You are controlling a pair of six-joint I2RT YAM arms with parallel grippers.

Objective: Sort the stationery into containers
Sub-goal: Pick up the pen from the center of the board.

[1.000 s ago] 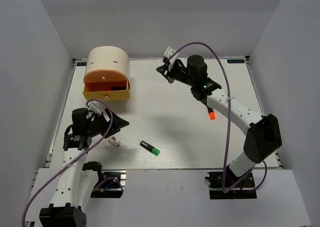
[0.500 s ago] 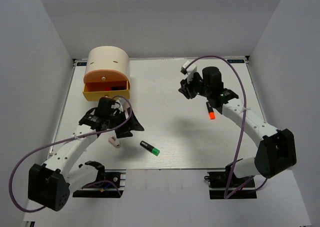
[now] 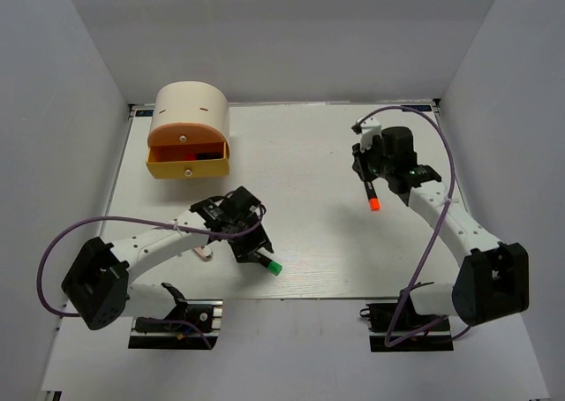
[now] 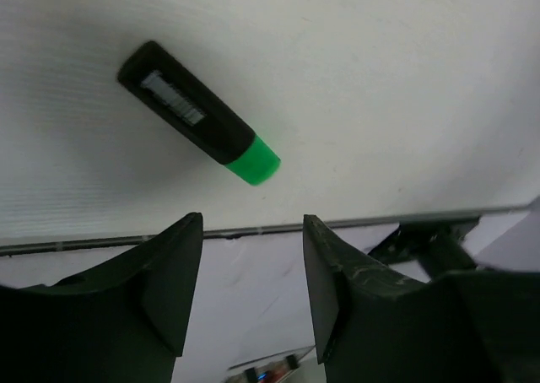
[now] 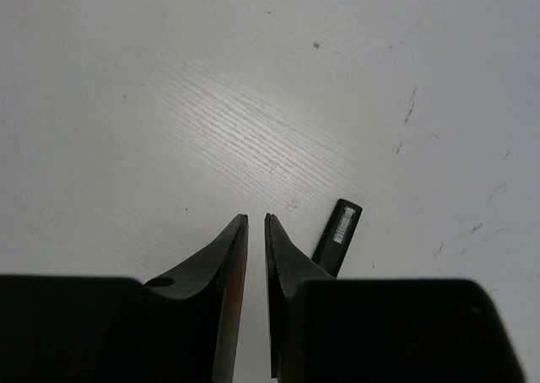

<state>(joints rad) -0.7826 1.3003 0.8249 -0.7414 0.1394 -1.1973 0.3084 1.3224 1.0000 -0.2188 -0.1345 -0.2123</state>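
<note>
Positioning both grippers at the two highlighters lying on the table (image 3: 309, 145).
We hold the left gripper (image 4: 251, 269) spread and empty just short of the green-capped highlighter (image 4: 198, 113), which lies flat near the table's front edge, so that the jaws can straddle its barrel on descent. The right gripper (image 5: 256, 231) has its fingers pressed nearly together, pinching nothing, beside the orange-capped highlighter (image 3: 372, 195); we judge it must spread before grasping. The yellow drawer (image 3: 187, 164) of the cream organizer (image 3: 190, 105) stands pulled out to receive both items.
</note>
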